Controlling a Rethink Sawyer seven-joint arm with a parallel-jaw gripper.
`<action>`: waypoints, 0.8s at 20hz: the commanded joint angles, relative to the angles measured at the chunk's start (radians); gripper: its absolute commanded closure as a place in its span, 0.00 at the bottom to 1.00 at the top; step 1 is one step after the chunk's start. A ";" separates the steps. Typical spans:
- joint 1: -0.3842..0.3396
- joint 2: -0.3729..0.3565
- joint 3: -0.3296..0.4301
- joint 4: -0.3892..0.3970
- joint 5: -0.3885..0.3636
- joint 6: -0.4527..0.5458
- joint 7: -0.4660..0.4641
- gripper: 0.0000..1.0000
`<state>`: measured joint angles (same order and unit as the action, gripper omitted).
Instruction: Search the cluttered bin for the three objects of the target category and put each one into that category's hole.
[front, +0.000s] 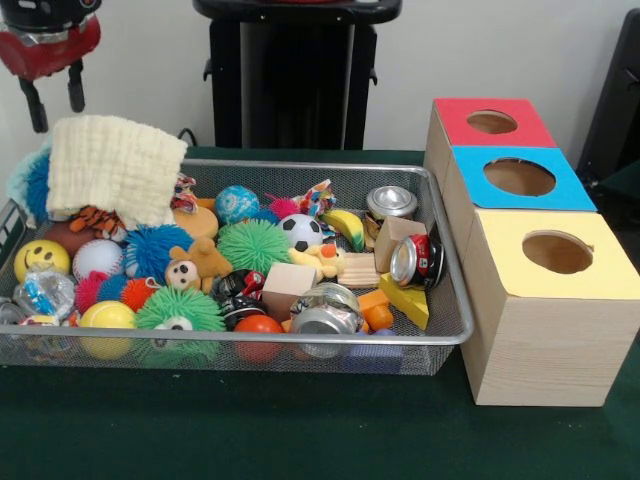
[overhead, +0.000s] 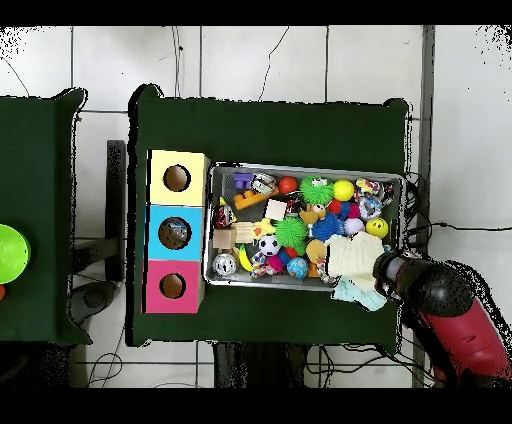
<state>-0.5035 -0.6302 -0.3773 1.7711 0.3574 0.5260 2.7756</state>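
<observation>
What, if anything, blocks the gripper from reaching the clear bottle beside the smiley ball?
Probably nothing, so yes. The clear bottle lies uncovered atop the clutter; the cream cloth sits beside it, not over it, and the open gripper hangs above that end.

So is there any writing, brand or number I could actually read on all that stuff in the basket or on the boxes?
None can be read.
Red and black crushed metal can: printed markings, too blurred to read.
Red, blue and yellow box tops: plain, no text.

Silver mesh bin (front: 440, 335), blue-topped hole (front: 519, 177), cream cloth (front: 115, 168)
</observation>
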 joint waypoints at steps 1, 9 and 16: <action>0.024 0.008 0.116 0.038 -0.062 -0.029 -0.028 0.00; 0.085 -0.027 0.061 0.013 -0.064 0.082 0.033 0.00; 0.165 -0.063 -0.001 -0.105 -0.068 0.319 0.101 0.00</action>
<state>-0.3774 -0.6649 -0.3955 1.7542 0.3238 0.6228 2.7756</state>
